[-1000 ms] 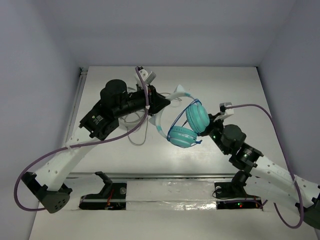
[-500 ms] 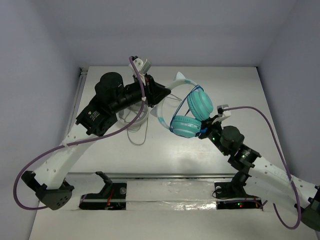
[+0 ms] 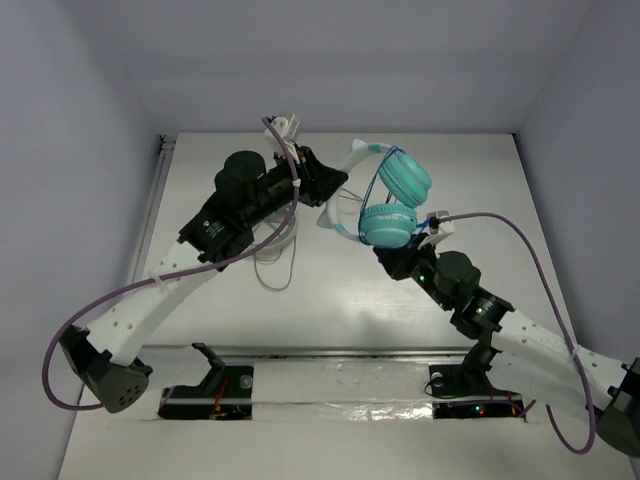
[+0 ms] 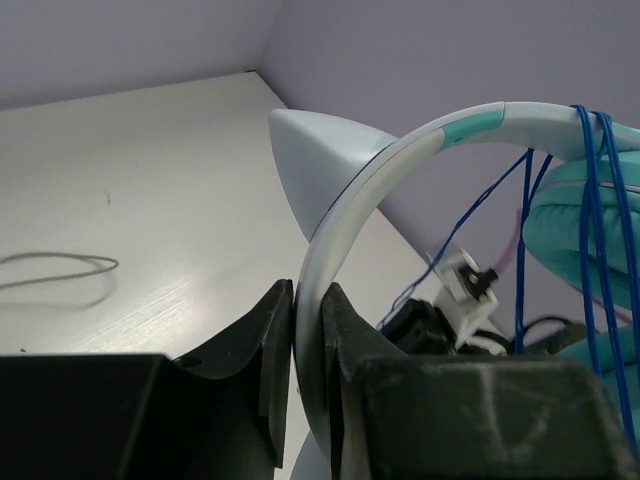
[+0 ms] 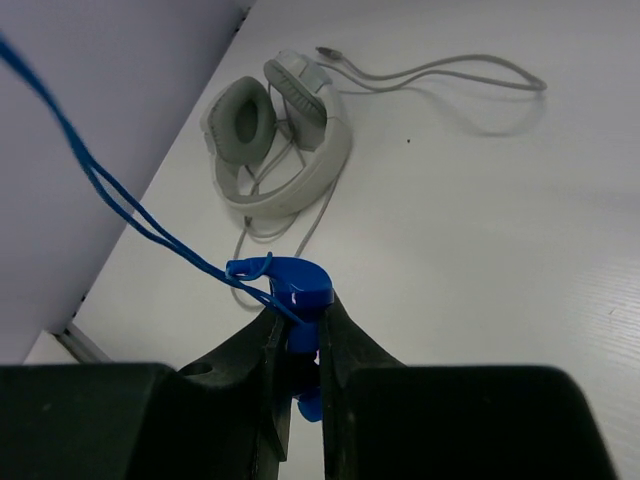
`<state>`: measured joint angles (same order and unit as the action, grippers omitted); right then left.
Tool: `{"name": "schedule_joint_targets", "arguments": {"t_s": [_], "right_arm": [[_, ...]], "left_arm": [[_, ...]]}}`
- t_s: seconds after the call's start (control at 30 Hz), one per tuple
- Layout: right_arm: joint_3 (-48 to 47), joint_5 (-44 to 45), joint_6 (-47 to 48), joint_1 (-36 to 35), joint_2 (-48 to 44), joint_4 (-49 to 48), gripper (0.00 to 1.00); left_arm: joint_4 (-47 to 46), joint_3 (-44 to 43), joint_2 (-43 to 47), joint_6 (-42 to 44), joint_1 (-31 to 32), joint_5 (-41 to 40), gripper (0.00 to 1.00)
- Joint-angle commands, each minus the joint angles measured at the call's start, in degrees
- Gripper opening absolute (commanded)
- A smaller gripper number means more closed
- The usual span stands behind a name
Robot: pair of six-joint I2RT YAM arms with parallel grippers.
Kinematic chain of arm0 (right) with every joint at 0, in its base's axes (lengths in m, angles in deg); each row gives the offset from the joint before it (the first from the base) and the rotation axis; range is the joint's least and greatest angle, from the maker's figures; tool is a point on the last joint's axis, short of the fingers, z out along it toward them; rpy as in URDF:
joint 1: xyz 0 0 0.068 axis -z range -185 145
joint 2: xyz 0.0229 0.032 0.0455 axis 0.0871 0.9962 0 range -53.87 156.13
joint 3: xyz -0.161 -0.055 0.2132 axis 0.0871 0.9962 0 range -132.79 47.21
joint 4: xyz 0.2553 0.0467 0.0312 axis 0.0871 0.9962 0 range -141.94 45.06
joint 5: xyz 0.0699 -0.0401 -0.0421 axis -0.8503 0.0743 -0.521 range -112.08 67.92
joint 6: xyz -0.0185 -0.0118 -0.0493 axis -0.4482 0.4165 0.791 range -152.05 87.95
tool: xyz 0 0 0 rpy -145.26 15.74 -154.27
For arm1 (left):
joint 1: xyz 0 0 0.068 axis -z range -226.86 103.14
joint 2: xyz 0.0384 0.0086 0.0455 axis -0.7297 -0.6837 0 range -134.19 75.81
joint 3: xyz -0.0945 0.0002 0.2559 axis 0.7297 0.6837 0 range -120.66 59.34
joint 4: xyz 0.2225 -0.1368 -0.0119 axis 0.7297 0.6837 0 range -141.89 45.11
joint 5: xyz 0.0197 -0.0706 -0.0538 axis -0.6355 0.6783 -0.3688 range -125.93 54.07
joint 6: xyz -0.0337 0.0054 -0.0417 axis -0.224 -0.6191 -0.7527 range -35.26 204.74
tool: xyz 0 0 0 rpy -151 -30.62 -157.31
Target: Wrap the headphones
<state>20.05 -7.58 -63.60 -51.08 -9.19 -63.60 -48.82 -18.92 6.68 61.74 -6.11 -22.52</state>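
The left fingers [image 4: 268, 345] are clamping the white headband [image 4: 335, 225], one to each side of it with no gap showing. From that grip the band is arching up and over to the right, toward a teal ear cup [image 4: 570, 215] where several turns of blue cord [image 4: 590, 170] are already lying. The right fingers [image 5: 255, 350] are pinching the cord's blue plug [image 5: 297, 285], and the loose line is running from it up and away to the left, slack rather than taut.

In the top view the headphones [image 3: 388, 222] are hanging clear of the tabletop [image 3: 330, 300] between the two arms. The headband's end is pointing at the left arm and the two cups are stacked just beyond the right arm's tip. The right arm is therefore the nearer one to the cups, and the cups are sitting just ahead of the plug (almost touching, as far as this view shows).

The next turn is probably going to depend on carrying the plug round the cups across the band's long axis while the left grip is holding the frame. A second, pale headset [image 5: 280, 150] is lying on the tabletop below, well apart.
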Motion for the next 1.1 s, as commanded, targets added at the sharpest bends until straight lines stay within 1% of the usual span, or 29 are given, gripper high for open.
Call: {"name": "schedule_joint_targets", "arguments": {"t_s": [0.0,0.03,0.1,0.13,0.23,0.37,0.43,0.5,0.53,0.63,0.8,0.87,0.97,1.03,1.07], "right_arm": [[1.2,-2.5,-3.1,0.3,1.2,-4.8,0.00],[1.8,-3.1,-3.6,0.3,1.3,-5.7,0.00],[3.0,-3.3,-4.8,0.3,1.4,-6.3,0.00],[3.2,-3.6,-5.1,0.3,1.3,-6.2,0.00],[4.5,-4.7,-6.5,0.3,0.8,-6.7,0.00],[4.6,-4.7,-7.5,-0.2,2.3,-7.3,0.00],[4.5,-4.7,-7.6,-1.9,3.9,-7.8,0.00],[4.3,-4.1,-7.6,-2.4,5.2,-8.1,0.00],[4.0,-4.0,-7.6,-3.8,5.9,-7.7,0.00],[1.1,-3.2,-6.4,-6.4,7.6,-4.9,0.00],[-5.3,-5.7,-5.8,-6.9,7.8,0.3,0.00],[-7.0,-7.0,-6.8,-6.9,7.8,2.3,0.00],[-9.0,-9.2,-10.0,-6.9,8.0,0.9,0.00],[-8.7,-7.8,-12.6,-6.9,8.0,-2.2,0.00],[-8.4,-5.5,-15.5,-6.9,8.1,-3.3,0.00]], "left_arm": [[-17.9,8.6,0.9,-12.8,-0.5,-10.3,0.00],[-20.5,13.3,1.1,-14.0,-0.5,-13.8,0.00],[-24.8,15.7,0.3,-16.1,-0.5,-17.9,0.00],[-24.8,15.3,-0.5,-16.0,-0.5,-21.1,0.00],[-25.4,13.7,-3.9,-15.7,-1.0,-24.7,0.00],[-27.7,12.4,-8.6,-17.0,-1.0,-26.8,0.00],[-28.6,12.6,-9.7,-17.9,-1.0,-28.4,0.00],[-29.2,12.7,-11.4,-17.5,-1.0,-30.3,0.00],[-29.3,12.8,-11.9,-17.0,-1.0,-31.4,0.00],[-28.4,13.0,-14.2,-15.2,-1.0,-33.8,0.00],[-29.1,17.3,-15.8,-12.1,-1.0,-36.5,0.00],[-29.4,20.2,-15.6,-11.5,-0.3,-38.1,0.00],[-30.4,23.7,-15.6,-11.0,2.0,-39.9,0.00],[-31.7,26.1,-15.3,-10.7,3.2,-40.9,0.00],[-32.0,26.6,-15.3,-10.5,3.9,-41.8,0.00]]}}
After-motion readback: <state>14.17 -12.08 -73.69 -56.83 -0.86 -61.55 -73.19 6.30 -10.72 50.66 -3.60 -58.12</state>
